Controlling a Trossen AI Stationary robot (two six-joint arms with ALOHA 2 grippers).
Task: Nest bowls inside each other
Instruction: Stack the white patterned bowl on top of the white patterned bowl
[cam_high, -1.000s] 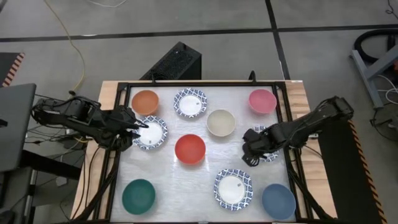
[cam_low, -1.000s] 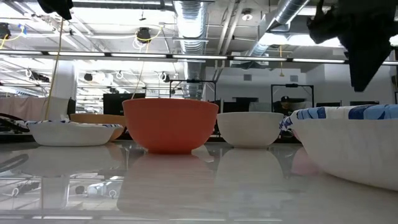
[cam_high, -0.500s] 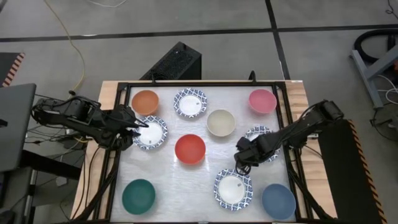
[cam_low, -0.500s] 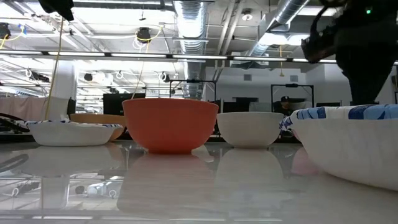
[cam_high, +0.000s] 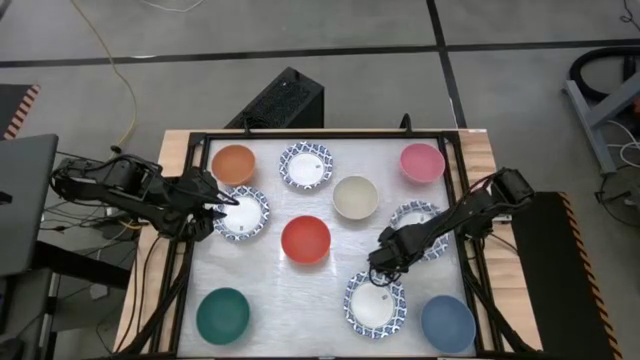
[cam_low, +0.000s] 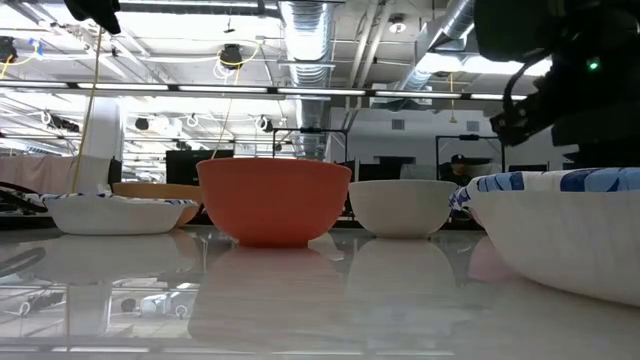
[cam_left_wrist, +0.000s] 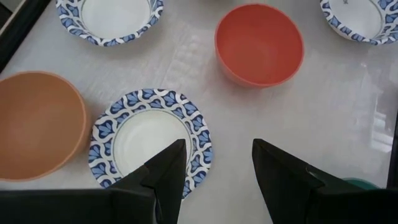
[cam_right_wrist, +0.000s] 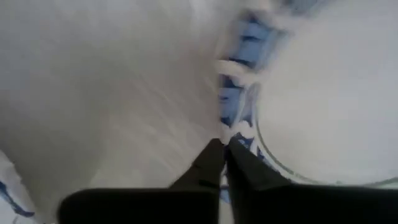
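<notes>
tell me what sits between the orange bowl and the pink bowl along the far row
In the high view, one blue-patterned white bowl sits between the orange bowl and the pink bowl; the cream bowl lies just nearer than that line.

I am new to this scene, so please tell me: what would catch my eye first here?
Ten small bowls lie scattered on the white table, none nested yet; the red bowl sits in the middle. The right hand, fingers shut, reaches the rim of the rightmost blue-patterned bowl, while the left hand hovers open over another patterned bowl at the left.
</notes>
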